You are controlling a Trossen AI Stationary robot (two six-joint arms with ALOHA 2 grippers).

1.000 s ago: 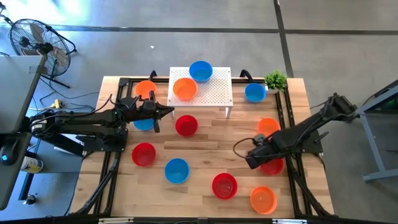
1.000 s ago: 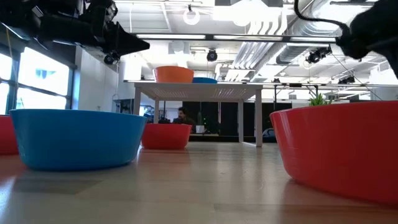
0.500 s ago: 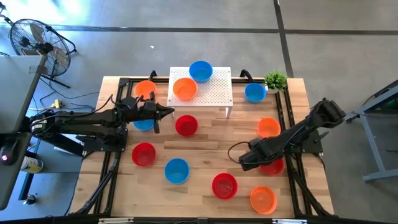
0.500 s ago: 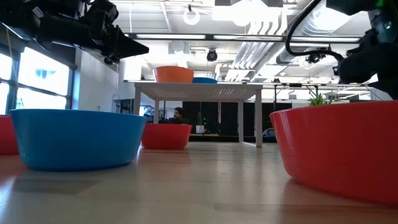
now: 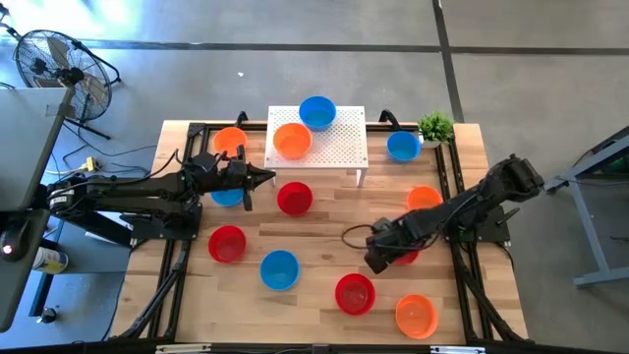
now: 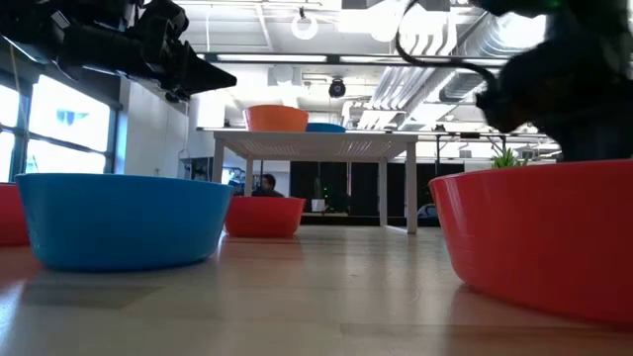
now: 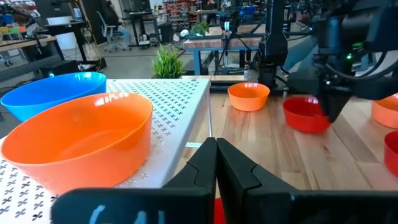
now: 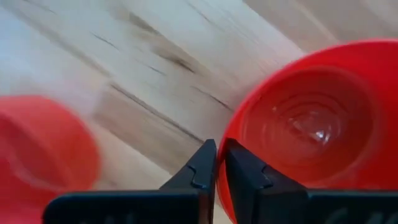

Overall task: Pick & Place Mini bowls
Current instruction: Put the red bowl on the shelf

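Several red, blue and orange mini bowls stand on the wooden table. An orange bowl [image 5: 292, 141] and a blue bowl [image 5: 316, 112] sit on the white perforated stand [image 5: 342, 149]. My right gripper [image 5: 376, 258] is right of the table's middle, shut on a red bowl [image 5: 406, 256] that the arm mostly hides from above. My left gripper [image 5: 267, 177] hangs shut with nothing in it, just left of the stand's near corner, above a blue bowl [image 5: 227, 195]. My right gripper pinches the red bowl's rim [image 8: 225, 146] with one finger inside the bowl and one outside. The fingers come at it from above, slanting from the table's right. The bowl stays upright, its mouth up [image 7: 306, 106]. Whether it is clear of the table I cannot tell.
Loose bowls lie around: red [image 5: 294, 199], red [image 5: 227, 244], blue [image 5: 279, 269], red [image 5: 355, 293], orange [image 5: 416, 315], orange [image 5: 425, 200], blue [image 5: 402, 146], orange [image 5: 230, 141], blue. A small green plant [image 5: 435, 126] stands at the far right corner.
My right gripper has shut on the red bowl's rim and gone toward the table's left, taking the bowl with it. The bowl stays upright.
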